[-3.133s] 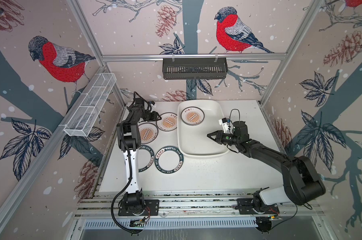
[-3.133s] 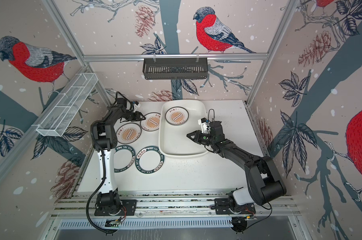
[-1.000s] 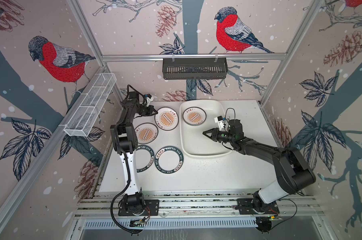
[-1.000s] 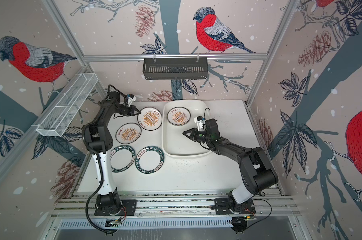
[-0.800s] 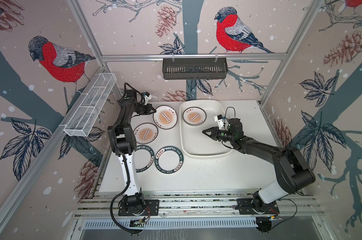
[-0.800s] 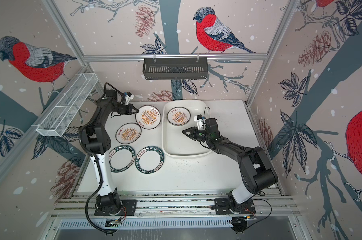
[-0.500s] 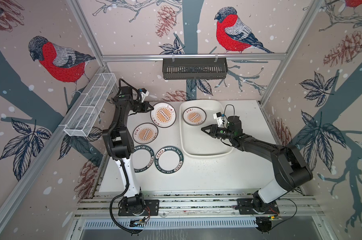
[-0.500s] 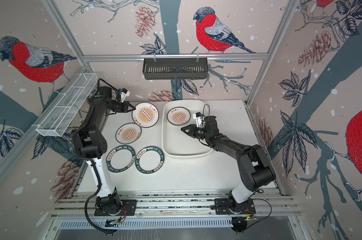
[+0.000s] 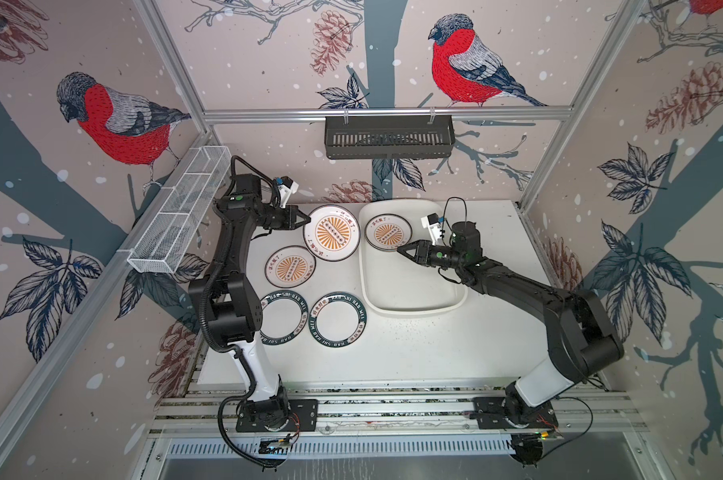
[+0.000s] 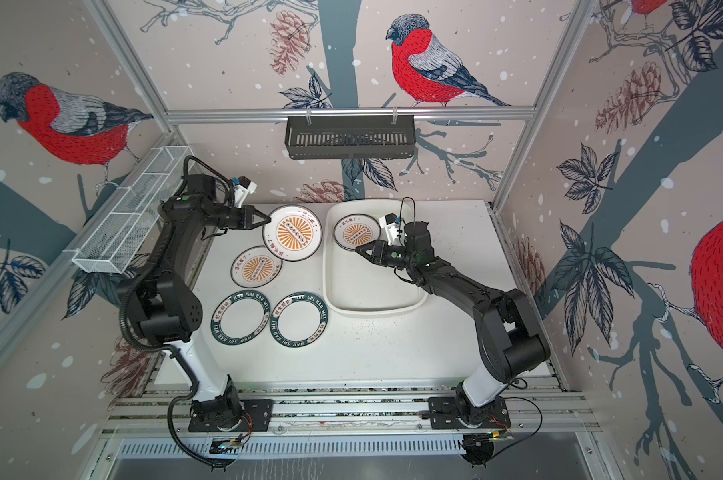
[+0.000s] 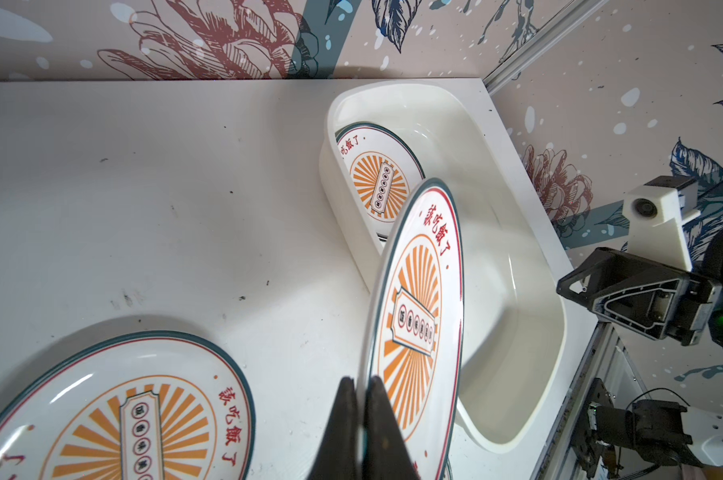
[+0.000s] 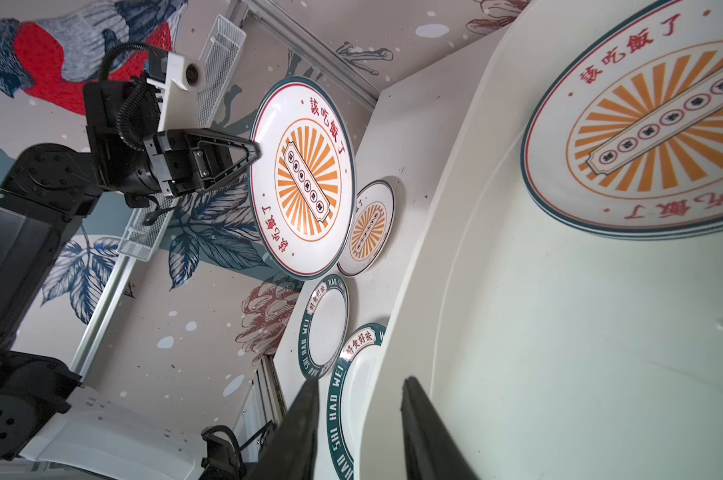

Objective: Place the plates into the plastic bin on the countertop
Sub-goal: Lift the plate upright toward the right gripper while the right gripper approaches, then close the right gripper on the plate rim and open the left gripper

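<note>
My left gripper (image 9: pixel 307 218) (image 11: pixel 361 380) is shut on the rim of a white plate with an orange sunburst (image 9: pixel 331 233) (image 11: pixel 418 307) (image 12: pixel 305 178). It holds the plate tilted above the countertop (image 9: pixel 393 357), just left of the plastic bin (image 9: pixel 409 286) (image 10: pixel 372 286). Another sunburst plate (image 9: pixel 388 232) (image 12: pixel 650 124) lies in the bin's far end. My right gripper (image 9: pixel 399 250) (image 12: pixel 360 381) hovers over the bin, open and holding nothing. On the countertop lie a third sunburst plate (image 9: pixel 290 267) and two green-rimmed plates (image 9: pixel 282 318) (image 9: pixel 339 319).
A black slotted basket (image 9: pixel 388 136) hangs on the back rail. A white wire-mesh basket (image 9: pixel 181 216) hangs on the left wall close behind my left arm. Aluminium framing (image 9: pixel 393 411) edges the countertop at the front.
My left gripper has lifted the sunburst plate higher and tilted it. My right gripper's jaws have opened wider, and it has moved slightly toward the plate in the bin.
</note>
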Robot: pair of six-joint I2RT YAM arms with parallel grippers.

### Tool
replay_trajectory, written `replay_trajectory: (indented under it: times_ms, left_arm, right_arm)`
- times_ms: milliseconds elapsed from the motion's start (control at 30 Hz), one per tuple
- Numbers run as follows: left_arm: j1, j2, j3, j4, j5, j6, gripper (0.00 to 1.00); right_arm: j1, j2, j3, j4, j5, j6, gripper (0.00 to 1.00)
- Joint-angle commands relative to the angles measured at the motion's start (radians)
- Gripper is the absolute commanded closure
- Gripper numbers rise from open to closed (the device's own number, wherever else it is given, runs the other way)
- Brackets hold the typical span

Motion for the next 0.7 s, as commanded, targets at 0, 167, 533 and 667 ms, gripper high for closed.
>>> replay_trajectory:
  times_ms: [0, 167, 533, 667]
  left_arm:
    - [-0.035, -0.045, -0.035, 0.050, 0.054, -0.029, 1.00]
    - [-0.112, -0.084, -0.065, 0.077, 0.057, -0.060, 1.00]
    - [-0.240, -0.099, -0.098, 0.119, 0.088, -0.113, 1.00]
    - [-0.298, -0.110, -0.102, 0.118, 0.065, -0.108, 1.00]
  right_arm:
    - [0.019, -0.010, 0.019, -0.068, 0.038, -0.069, 0.64]
    - [0.031, -0.059, -0.030, -0.043, 0.070, -0.055, 0.64]
    - [0.051, -0.181, -0.112, -0.082, 0.147, -0.066, 0.62]
    - [0.055, -0.193, -0.127, -0.072, 0.161, -0.053, 0.62]
